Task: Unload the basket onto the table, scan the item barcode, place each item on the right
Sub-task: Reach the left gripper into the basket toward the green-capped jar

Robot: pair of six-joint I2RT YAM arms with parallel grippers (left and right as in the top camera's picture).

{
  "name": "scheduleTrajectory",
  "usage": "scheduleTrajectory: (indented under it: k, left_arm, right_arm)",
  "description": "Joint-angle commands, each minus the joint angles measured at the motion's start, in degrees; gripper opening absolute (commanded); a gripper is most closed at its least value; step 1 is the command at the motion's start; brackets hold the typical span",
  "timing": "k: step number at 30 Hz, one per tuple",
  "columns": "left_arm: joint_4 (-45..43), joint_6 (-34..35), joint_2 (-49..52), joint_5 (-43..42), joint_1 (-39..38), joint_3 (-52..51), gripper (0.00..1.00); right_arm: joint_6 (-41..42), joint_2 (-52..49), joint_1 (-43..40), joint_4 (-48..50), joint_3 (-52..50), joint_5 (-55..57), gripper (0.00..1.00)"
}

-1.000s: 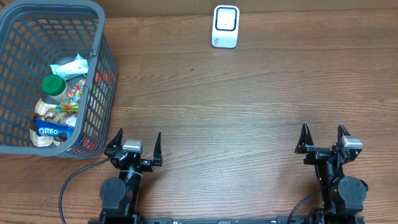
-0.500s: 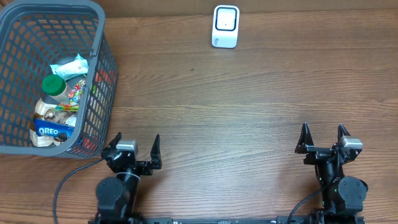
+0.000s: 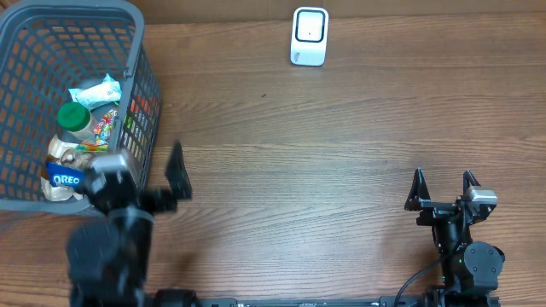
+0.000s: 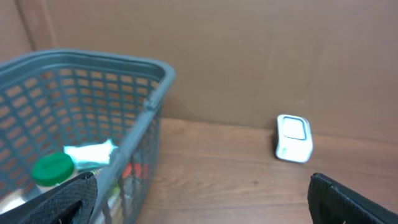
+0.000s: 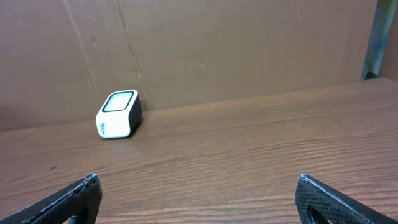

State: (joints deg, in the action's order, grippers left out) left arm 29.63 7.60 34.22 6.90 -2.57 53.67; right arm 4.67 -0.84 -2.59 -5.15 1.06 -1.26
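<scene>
1. The task seems to be at its first step, fetching an item; nothing has been picked up and nothing is at the scanner yet.
2. The left gripper hangs above the table just beside the near right corner of the basket. Its jaws are spread fully and nothing is between them. It looks blurred in the overhead view.
3. The right gripper rests at the near right corner of the table, also fully open and empty.
4. The items to scan all lie inside the basket, at the left edge of the table: a bottle, an Oreo pack and a wrapper, among others. The scanner stands at the far edge, about the middle, well apart from them.
5. The next move probably calls for the left gripper to go over the rim and down onto one item. The items lie crowded, so the choice of one that is free on top matters.
6. The basket is grey plastic with grid walls and a thick rim. The bottle has a round green cap and should be stiff. The Oreo pack is blue, glossy film and likely soft. The scanner is a small white box with rounded corners and a pale, dark-edged face. The table is brown wood grain, matte.
</scene>
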Motion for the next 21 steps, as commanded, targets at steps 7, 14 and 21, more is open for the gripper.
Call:
scheduleTrajectory:
  k: [7, 14, 21]
  left_arm:
    - [12.8, 1.0, 32.1, 5.0, 9.6, 38.4, 1.0]
    - [24.8, 1.0, 48.2, -9.8, 26.5, 53.6, 0.99]
    - [30.2, -0.9, 59.3, -14.0, 35.4, 53.5, 1.0]
  right_arm:
    - [0.0, 0.7, 0.0, 0.3, -0.6, -0.4, 1.0]
    - [4.4, 0.7, 0.0, 0.3, -0.6, -0.3, 1.0]
    - [4.3, 0.7, 0.0, 0.3, -0.6, -0.3, 1.0]
